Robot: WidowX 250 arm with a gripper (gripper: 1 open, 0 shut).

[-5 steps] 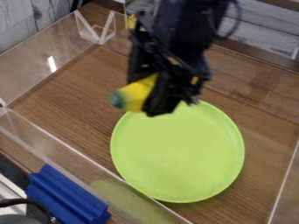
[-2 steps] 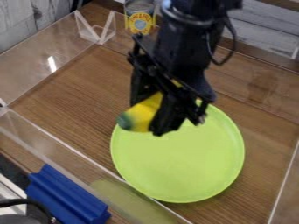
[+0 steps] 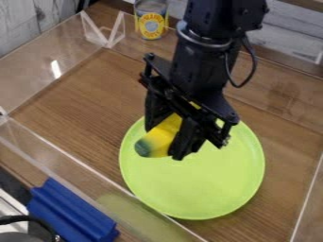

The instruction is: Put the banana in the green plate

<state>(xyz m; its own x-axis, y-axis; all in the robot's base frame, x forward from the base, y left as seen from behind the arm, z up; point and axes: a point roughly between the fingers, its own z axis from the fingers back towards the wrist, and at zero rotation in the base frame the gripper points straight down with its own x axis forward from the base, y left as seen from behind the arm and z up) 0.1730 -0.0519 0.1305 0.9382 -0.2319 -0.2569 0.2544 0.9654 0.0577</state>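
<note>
Claw (image 3: pixel 180 142) clamped on banana (image 3: pixel 157 138), over green plate (image 3: pixel 214 194)

Lab test cell, not home or kitchen. Evidence: black robot arm (image 3: pixel 209 57) working over wood-grain surface (image 3: pixel 89 104) fenced by clear acrylic walls (image 3: pixel 38 47) on all visible sides. Props are toys: plastic banana (image 3: pixel 158 140), lime green plate (image 3: pixel 221 189), small yellow-labelled can (image 3: pixel 151 24) at back edge. Clear acrylic stand (image 3: pixel 105 30) beside can. Blue block-like item (image 3: pixel 70 216) outside near wall, identity unclear. Staged pick-and-place rig.
</note>
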